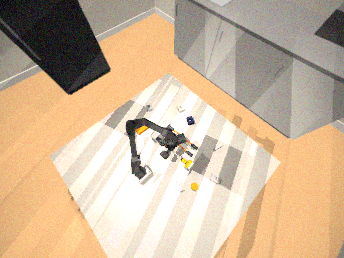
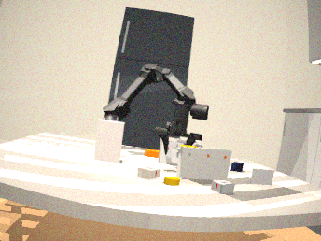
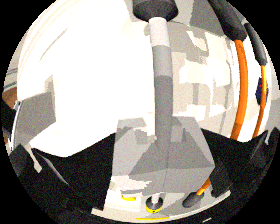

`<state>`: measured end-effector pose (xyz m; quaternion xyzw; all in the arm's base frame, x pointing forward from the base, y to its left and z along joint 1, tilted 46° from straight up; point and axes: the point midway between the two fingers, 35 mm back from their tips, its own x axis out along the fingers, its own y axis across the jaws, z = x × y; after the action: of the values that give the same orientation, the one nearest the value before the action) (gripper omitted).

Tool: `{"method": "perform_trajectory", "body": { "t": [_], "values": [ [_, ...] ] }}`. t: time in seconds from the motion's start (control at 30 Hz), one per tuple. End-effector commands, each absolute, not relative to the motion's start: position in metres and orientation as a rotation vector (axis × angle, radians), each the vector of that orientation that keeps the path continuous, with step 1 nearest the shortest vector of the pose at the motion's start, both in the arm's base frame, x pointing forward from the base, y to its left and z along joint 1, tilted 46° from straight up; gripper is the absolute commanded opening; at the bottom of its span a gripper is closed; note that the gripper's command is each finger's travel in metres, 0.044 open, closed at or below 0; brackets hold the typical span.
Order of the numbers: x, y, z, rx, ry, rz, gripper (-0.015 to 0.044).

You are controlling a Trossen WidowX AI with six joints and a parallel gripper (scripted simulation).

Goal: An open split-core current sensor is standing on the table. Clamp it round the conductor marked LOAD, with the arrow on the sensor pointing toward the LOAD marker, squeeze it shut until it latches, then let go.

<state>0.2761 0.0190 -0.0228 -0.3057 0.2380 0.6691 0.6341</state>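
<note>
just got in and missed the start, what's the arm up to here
The single arm is bent down over the striped table, behind a white panel. Its pincer is shut on the grey split-core sensor, which the wrist view shows sitting on a pale conductor beside an orange cable. Whether it has latched isn't visible.

From the exterior view, the arm's base stands on the desk (image 2: 56,179) behind a tall block (image 2: 109,140). To the right of that block sits a wide box (image 2: 203,163), and the gripper (image 2: 179,139), closed on the sensor (image 2: 174,148), hangs just behind it. In front of the box lie a small block (image 2: 148,172), a flat disc (image 2: 172,180) and another small block (image 2: 222,186).
</note>
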Motion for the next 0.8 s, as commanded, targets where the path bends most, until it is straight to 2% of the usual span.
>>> {"method": "perform_trajectory", "body": {
  "t": [0.0, 0.77],
  "values": [
    [0.276, 0.019, -0.023, -0.701, 0.543, 1.529, 0.0000],
    [0.276, 0.008, -0.012, -0.691, 0.535, 1.503, 0.0000]
  ]
}}
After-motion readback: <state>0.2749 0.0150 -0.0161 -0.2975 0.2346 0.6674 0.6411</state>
